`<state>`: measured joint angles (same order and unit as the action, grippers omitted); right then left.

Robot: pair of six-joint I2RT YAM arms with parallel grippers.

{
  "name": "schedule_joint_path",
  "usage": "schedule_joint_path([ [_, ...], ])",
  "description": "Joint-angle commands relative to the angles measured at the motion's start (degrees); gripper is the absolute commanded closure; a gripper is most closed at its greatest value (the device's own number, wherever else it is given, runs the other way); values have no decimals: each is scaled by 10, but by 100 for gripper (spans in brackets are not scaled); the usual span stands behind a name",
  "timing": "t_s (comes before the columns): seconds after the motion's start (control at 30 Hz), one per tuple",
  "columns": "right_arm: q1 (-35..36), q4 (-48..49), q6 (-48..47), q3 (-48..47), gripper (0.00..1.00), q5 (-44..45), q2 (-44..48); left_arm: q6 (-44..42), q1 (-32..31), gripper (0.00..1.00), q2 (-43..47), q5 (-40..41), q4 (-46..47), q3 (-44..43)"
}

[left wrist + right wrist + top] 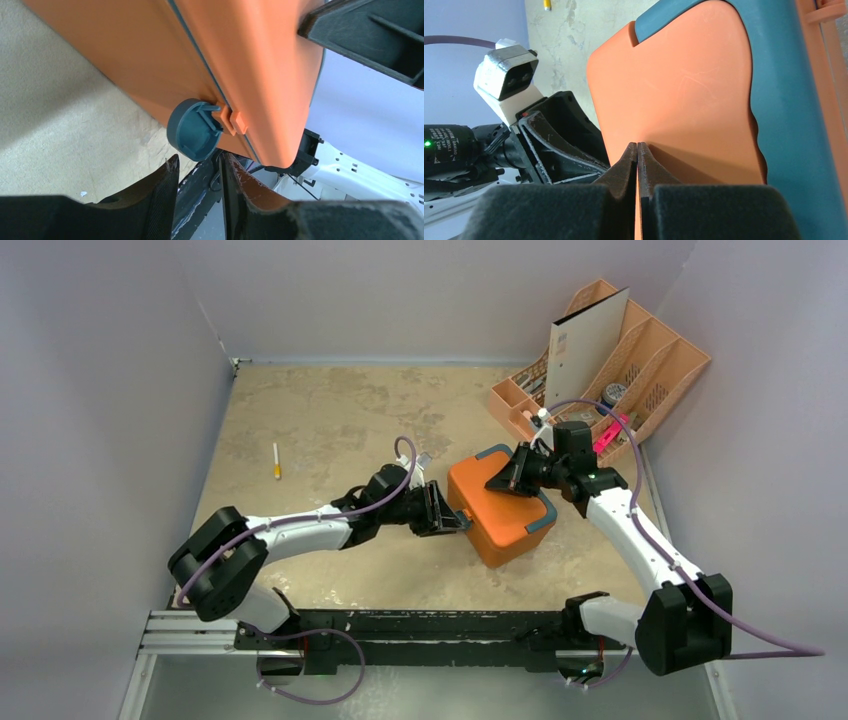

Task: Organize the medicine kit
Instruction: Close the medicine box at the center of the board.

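Right of the table's [330, 420] middle sits the medicine kit [505, 515], lid down and flat on the surface. It is turned on a diagonal, with its long axis running from far-left to near-right. One long side faces my left arm and the other faces the peach desk organizer [655, 365] in the far right corner.

My left gripper [458, 522] is level with that near-left long side. Its fingers [162, 200] are parted with nothing between them. From the left wrist, a round grey-blue latch [192, 130] on the kit's seam sits just ahead of the fingertips; I cannot tell whether they touch it.

My right gripper [497, 483] is over the middle of the lid [684, 100], clenched tight and holding nothing. Its two tips meet at the orange surface, and they seem to rest on it. The lid's grey-blue trim [774, 125] runs along the right of that view.

Well apart, on the left of the table, lies a small white stick with a yellow tip [276, 461].
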<state>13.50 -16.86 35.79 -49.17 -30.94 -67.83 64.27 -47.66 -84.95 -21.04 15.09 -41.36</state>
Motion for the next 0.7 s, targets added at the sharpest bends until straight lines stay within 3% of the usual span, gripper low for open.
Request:
schedule_joint_path([
  [0.0,2,-64,-25,9,100,34,-1,-11,2,67,-7,-2,8,-10],
  [0.4,3,-67,-29,9,100,30,-1,11,5,69,-31,-3,56,-6],
  [0.67,4,-71,-30,12,100,38,-9,25,9,82,-31,-7,81,2],
])
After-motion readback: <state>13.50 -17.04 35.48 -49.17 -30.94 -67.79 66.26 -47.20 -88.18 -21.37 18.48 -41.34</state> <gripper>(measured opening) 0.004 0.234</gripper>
